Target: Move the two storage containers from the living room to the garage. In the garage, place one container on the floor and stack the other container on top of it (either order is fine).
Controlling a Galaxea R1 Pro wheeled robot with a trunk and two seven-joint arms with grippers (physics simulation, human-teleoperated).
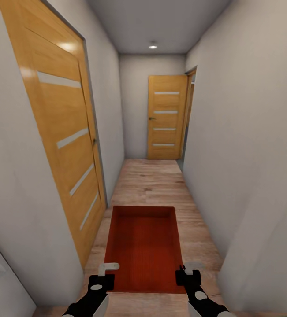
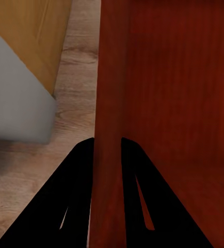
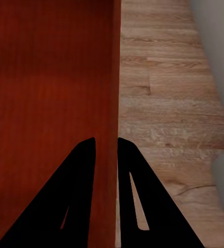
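The robot stands in a narrow hallway with a light wood plank floor (image 1: pixel 152 185), carrying one orange-red storage container (image 1: pixel 144 248) low in the centre of the head view, between both arms. The left gripper (image 1: pixel 103 275) pinches the container's left wall and the right gripper (image 1: pixel 186 275) pinches its right wall; in each wrist view the thin ribbed wall runs straight between the two dark fingers (image 2: pixel 76 206), so both are closed on the rim. The grips sit at the near end of the bin, so most of its length reaches forward past the hands.

The container's long axis points straight down the hallway, toward the open wooden door (image 1: pixel 166 116) at the far end, upper centre of the frame. A second wooden door (image 1: pixel 66 132) fills the left side. Both arms are equally near, one on each side wall. Judging by the white walls close on either side, the coming move depends on keeping that long axis parallel to them.
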